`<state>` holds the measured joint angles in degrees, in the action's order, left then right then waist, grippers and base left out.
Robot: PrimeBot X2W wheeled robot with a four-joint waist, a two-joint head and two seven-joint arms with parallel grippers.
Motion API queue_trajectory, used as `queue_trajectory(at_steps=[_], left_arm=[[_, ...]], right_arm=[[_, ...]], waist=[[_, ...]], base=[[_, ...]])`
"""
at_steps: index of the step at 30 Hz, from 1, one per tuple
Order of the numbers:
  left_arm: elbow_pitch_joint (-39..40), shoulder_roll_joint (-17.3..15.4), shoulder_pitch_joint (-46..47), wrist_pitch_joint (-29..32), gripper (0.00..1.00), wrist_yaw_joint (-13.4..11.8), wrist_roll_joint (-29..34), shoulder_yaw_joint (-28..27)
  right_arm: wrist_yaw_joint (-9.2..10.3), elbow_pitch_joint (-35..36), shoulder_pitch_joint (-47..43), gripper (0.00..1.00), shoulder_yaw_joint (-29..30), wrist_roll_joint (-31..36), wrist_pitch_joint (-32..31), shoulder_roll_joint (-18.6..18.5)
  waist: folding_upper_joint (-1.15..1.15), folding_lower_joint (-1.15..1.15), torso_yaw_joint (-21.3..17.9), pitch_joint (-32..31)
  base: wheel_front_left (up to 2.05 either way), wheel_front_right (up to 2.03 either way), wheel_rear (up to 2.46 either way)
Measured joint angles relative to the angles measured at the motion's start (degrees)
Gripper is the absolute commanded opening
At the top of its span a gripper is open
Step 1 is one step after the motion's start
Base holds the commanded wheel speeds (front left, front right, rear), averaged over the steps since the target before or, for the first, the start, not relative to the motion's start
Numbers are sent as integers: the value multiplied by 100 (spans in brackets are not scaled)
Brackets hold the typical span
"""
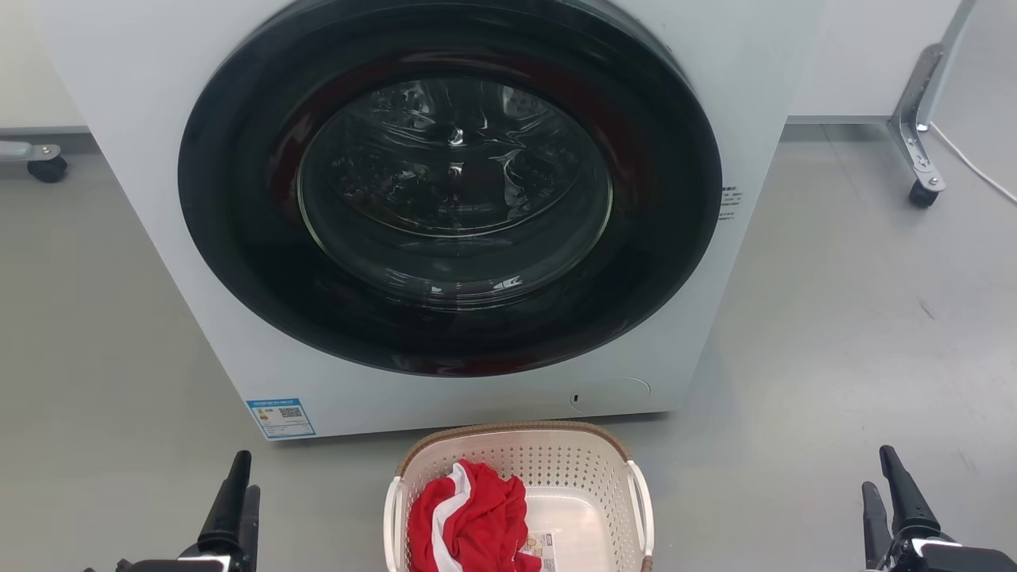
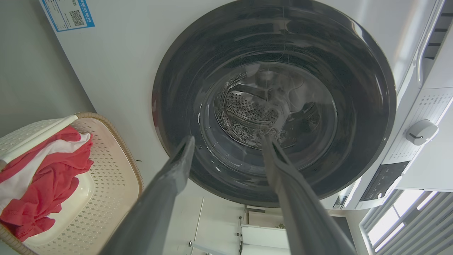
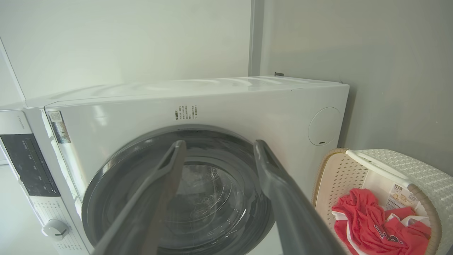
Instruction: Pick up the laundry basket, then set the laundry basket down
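Note:
The laundry basket (image 1: 568, 465), cream perforated plastic with a brown woven-look rim and white side handles, stands on the floor at the bottom centre, just in front of the washing machine. A red and white garment (image 1: 469, 520) lies inside it. My left gripper (image 1: 246, 475) is at the lower left, open and empty, well left of the basket. At the lower right my right gripper (image 1: 877, 469) is also open and empty. In the left wrist view the left gripper (image 2: 227, 140) points at the machine door, with the basket (image 2: 113, 166) to its left. From the right wrist, the right gripper (image 3: 220, 142) has the basket (image 3: 336, 177) to its right.
A white front-loading washing machine (image 1: 199, 238) with a shut dark round door (image 1: 453, 183) stands right behind the basket. Wheeled frame legs stand at the far right (image 1: 922, 187) and far left (image 1: 48, 167). A white cable (image 1: 977, 171) runs along the grey floor (image 1: 834, 334).

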<state>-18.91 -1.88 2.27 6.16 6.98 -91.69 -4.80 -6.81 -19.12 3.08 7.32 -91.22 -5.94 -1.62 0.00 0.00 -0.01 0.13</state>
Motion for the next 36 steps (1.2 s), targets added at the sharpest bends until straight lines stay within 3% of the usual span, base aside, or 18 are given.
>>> queue_trajectory(at_steps=[9,17,36], left_arm=[[37,0,15,-129,100,0,85,86],[134,-90,91,-357,100,0,577,289],[485,-437,230,-737,100,-255,2341,870]], right_arm=[[0,29,-1,100,-46,164,151,-1],[1,119,2,100,-196,722,356,-81],[400,482,92,100,-788,2750,720,-489]], waist=[[0,0,3,3],[0,0,9,13],[0,0,0,29]], base=[[0,0,0],[0,0,0],[0,0,0]])
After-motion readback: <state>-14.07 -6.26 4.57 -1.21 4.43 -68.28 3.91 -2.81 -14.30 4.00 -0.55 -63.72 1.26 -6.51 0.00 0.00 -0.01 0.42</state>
